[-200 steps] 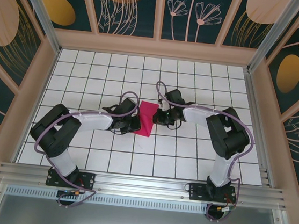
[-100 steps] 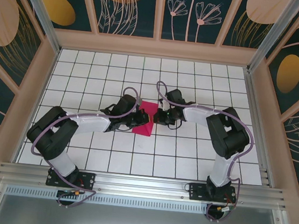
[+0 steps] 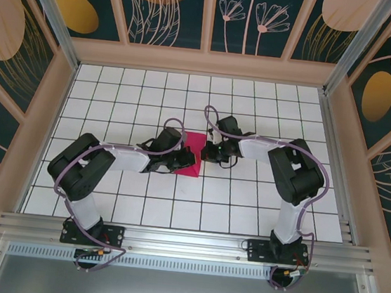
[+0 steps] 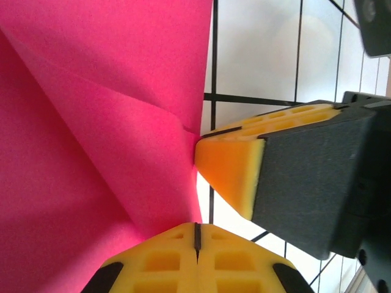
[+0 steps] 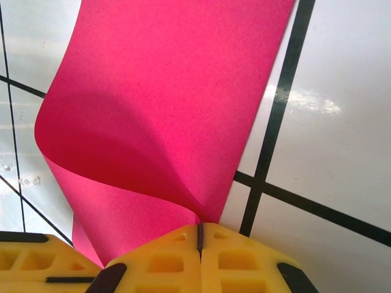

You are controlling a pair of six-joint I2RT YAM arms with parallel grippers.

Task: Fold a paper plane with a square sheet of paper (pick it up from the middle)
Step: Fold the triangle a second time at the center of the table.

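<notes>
Left pincer (image 3: pixel 184 161) farther onto sheet (image 3: pixel 195 145)

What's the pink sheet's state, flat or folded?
Partly folded: the square sheet of paper shows a diagonal crease in the left wrist view and curls into the shut right gripper.
</notes>
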